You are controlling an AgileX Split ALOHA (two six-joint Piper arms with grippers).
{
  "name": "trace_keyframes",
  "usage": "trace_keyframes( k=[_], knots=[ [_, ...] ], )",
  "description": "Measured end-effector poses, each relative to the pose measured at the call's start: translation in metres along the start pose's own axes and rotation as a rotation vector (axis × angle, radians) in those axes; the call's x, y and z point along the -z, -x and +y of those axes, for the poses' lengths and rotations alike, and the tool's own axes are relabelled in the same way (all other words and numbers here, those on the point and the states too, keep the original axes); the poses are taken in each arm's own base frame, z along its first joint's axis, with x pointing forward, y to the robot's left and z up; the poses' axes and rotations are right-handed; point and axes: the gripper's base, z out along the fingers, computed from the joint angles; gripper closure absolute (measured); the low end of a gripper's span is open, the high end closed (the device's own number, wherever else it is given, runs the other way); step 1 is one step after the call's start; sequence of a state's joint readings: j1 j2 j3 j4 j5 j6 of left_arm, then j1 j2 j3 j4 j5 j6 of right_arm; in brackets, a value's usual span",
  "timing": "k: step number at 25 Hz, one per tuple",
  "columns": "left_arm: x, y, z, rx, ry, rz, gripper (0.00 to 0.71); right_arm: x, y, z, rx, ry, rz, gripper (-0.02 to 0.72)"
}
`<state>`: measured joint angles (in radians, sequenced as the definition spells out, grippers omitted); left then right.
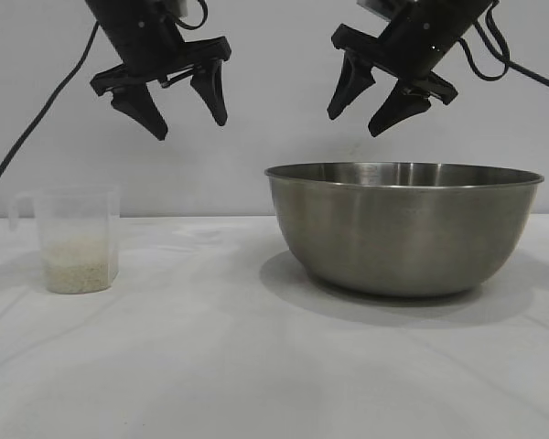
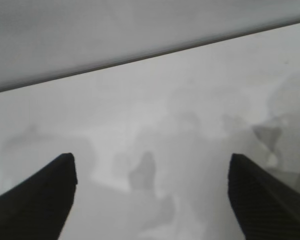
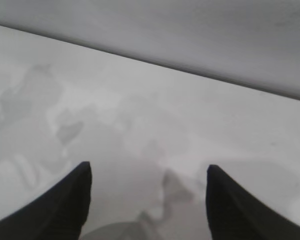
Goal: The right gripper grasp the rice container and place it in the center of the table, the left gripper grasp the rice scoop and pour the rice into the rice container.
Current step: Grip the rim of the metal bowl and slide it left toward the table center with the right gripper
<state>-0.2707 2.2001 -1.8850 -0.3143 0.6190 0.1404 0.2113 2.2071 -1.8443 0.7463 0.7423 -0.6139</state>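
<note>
Currently both black grippers hang in the air, fingers spread apart, gripping nothing. Left gripper (image 1: 189, 114) is above the bare white-cloth table (image 1: 210, 366), up and right of the small clear plastic rice scoop (image 1: 76, 240) near the left edge, white rice (image 1: 77, 267) filling its bottom. Right gripper (image 1: 363, 112) hovers behind the large round stainless-steel rice container (image 1: 403, 229), right of centre.

A plain pale grey wall (image 1: 274, 137) stands behind the scene (black cables (image 1: 37, 119) hang before it).
</note>
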Motion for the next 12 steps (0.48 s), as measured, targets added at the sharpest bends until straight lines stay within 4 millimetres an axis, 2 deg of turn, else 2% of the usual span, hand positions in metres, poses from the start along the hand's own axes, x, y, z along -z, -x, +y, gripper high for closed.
trace_keyframes(
  k=[12],
  knots=[
    [0.0, -0.0005, -0.0001, 0.0, -0.001, 0.005, 0.185, 0.0, -0.0003, 0.0002, 0.0, 0.002, 0.003, 0.302]
  ],
)
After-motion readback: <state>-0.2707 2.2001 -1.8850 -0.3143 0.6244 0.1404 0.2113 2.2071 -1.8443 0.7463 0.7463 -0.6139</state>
